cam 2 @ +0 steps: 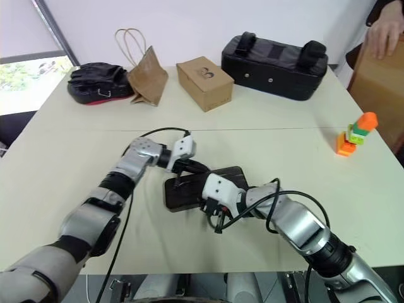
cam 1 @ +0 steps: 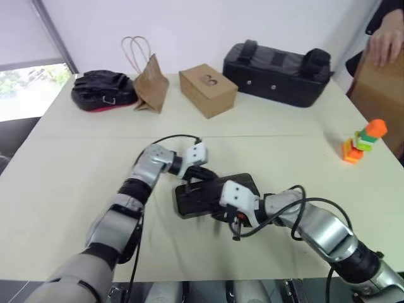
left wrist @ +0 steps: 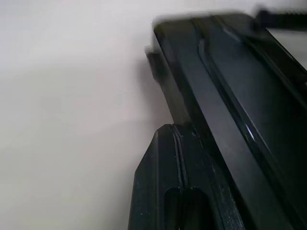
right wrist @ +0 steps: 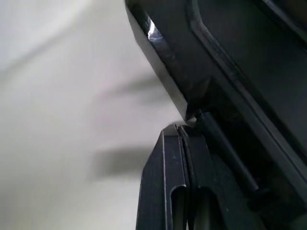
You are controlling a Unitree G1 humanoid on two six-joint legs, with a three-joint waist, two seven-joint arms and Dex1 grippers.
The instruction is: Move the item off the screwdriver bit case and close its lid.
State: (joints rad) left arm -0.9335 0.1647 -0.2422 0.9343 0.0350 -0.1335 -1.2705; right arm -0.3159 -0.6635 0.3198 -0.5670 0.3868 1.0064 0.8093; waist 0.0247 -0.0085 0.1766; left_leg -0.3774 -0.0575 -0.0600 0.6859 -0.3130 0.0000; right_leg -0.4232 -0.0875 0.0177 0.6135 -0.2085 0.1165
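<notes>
The screwdriver bit case (cam 1: 202,197) lies flat and dark in the middle of the table, with its lid (left wrist: 249,100) down over it. I cannot tell whether the latch tab (left wrist: 154,67) is caught. My left gripper (cam 1: 209,175) is shut, its tips against the case's far edge. At the case's near right edge my right gripper (cam 1: 222,212) is shut too, touching the rim (right wrist: 165,72). Neither holds anything. The item (cam 1: 362,142), a small orange and green block stack, stands apart from the case at the table's far right.
Along the back of the table stand a large black bag (cam 1: 278,72), a brown cardboard box (cam 1: 208,91), a brown paper bag (cam 1: 151,82) and a black pouch (cam 1: 101,91). A person's hand (cam 1: 385,39) rests on a brown box (cam 1: 379,88) at the right edge.
</notes>
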